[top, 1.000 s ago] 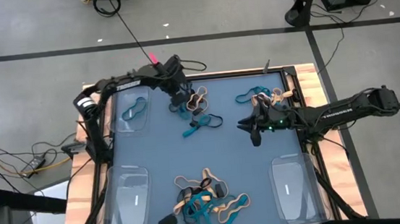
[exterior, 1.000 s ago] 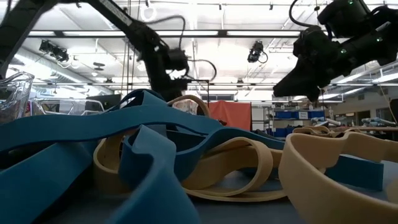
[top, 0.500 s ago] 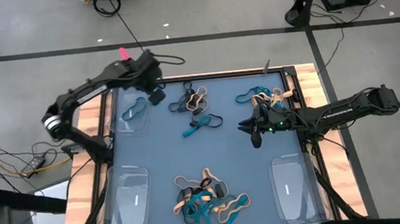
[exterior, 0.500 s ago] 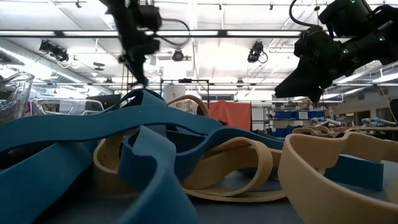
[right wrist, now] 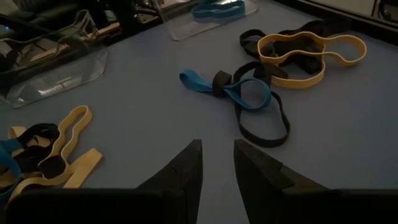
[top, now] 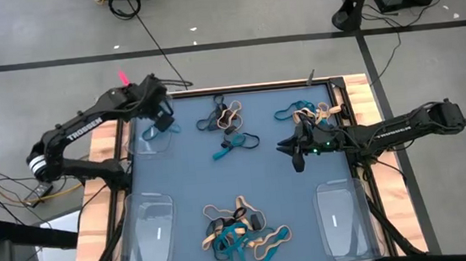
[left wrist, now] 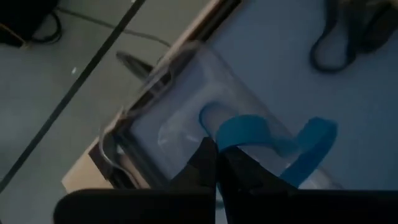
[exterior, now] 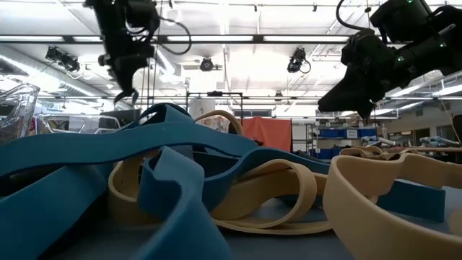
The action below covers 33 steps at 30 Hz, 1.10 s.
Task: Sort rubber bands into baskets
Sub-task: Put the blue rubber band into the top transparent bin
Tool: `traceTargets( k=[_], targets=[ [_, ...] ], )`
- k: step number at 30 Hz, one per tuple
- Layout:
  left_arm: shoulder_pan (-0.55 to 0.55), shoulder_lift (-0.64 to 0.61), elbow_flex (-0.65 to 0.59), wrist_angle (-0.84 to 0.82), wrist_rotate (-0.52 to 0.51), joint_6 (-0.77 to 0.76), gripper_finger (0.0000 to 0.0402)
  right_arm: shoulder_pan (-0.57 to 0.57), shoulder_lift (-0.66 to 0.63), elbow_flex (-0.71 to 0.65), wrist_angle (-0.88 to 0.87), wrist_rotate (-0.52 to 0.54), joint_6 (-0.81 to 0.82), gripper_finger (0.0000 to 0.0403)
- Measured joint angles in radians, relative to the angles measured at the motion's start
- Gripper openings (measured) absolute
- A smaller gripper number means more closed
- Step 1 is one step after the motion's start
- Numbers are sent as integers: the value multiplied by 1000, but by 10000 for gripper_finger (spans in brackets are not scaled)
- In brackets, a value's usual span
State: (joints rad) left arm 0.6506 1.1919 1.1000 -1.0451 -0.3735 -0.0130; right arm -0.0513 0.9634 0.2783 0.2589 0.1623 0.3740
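My left gripper point(top: 165, 119) hangs shut over the far-left basket point(top: 151, 142), a clear tray. In the left wrist view a blue rubber band point(left wrist: 255, 130) curls out from its fingertips above that tray's floor. Loose blue, black and tan rubber bands lie in piles at the far middle point(top: 225, 118), far right point(top: 307, 111) and near middle point(top: 242, 231). My right gripper point(top: 292, 152) hovers open over the table's right half, with nothing between its fingers point(right wrist: 186, 168). My left gripper pinches one end of the blue band point(left wrist: 222, 138) between its two shut fingers, which slant down from the table's left. The rest of the band curls out beyond the fingertips over the basket. I cannot tell whether it touches the basket's floor.
Two more clear baskets sit at the near left point(top: 153, 230) and near right point(top: 338, 214). A blue-and-black tangle point(top: 232, 144) lies mid-table. Wooden frame rails point(top: 110, 171) run along the table's sides. Bare blue table surface point(top: 186, 177) lies between the piles.
My left gripper has risen from the far-middle pile and swung toward the table's left edge. It now hangs over the far-left basket, and it has stayed shut throughout.
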Motion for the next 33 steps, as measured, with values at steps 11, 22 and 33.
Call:
traceTargets(
  k=[11,22,33],
  targets=[
    [140,-3,-154,-2,-86,-47,10,0,0,0,1,0,0,105],
    [213,-2,-173,35,-47,14,12,0,0,0,2,0,-3,105],
    [213,-2,-173,60,-44,4,108,0,0,0,1,0,-3,105]
  ],
)
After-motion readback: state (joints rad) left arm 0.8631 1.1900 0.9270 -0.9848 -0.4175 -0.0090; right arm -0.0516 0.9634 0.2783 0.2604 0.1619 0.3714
